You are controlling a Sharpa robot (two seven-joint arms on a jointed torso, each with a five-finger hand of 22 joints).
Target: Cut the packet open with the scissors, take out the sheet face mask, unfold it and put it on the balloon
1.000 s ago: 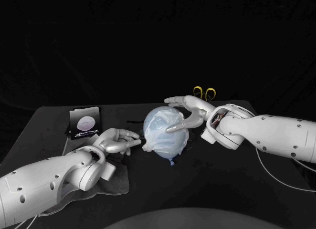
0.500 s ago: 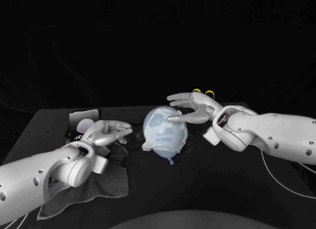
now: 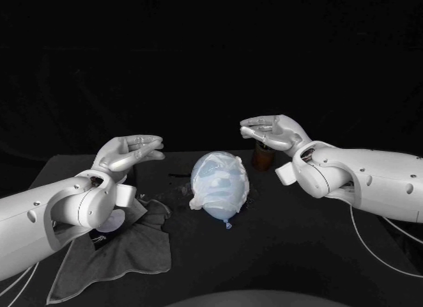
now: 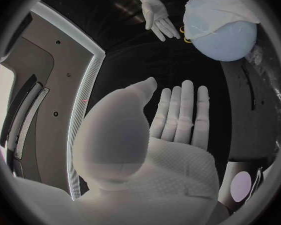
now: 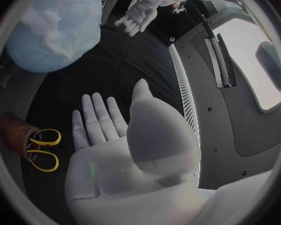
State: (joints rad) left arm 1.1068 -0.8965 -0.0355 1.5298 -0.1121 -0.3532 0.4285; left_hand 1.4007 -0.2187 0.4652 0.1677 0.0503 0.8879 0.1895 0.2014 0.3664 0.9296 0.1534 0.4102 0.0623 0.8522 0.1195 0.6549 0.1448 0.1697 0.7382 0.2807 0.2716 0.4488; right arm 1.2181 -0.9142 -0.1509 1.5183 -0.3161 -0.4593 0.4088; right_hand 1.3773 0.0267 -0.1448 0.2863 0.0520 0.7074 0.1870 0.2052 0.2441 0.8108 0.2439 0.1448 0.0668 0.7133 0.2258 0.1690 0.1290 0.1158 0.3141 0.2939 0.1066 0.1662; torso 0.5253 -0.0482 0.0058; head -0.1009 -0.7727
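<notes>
A pale blue balloon (image 3: 220, 185) lies mid-table with the white sheet mask (image 3: 217, 171) draped over it. The mask (image 4: 218, 7) also covers part of the balloon (image 4: 227, 39) in the left wrist view, and the balloon (image 5: 50, 35) shows in the right wrist view. My left hand (image 3: 130, 152) hangs in the air left of the balloon, its fingers (image 4: 181, 112) straight and holding nothing. My right hand (image 3: 271, 132) hovers to the balloon's right, its fingers (image 5: 102, 120) loosely curled and empty. The yellow-handled scissors (image 5: 42, 149) stand in a brown holder (image 3: 262, 157). The packet (image 4: 242, 185) lies under my left arm.
A dark cloth (image 3: 119, 252) is spread on the table's left front, beneath my left forearm. The brown holder stands just behind the balloon, close under my right hand. The table's back edge (image 3: 175, 153) runs behind the balloon.
Both hands have let go of the mask on the balloon, risen and drawn apart. The balloon stays put with the mask on it. The scissors' handles are now behind my right hand.
</notes>
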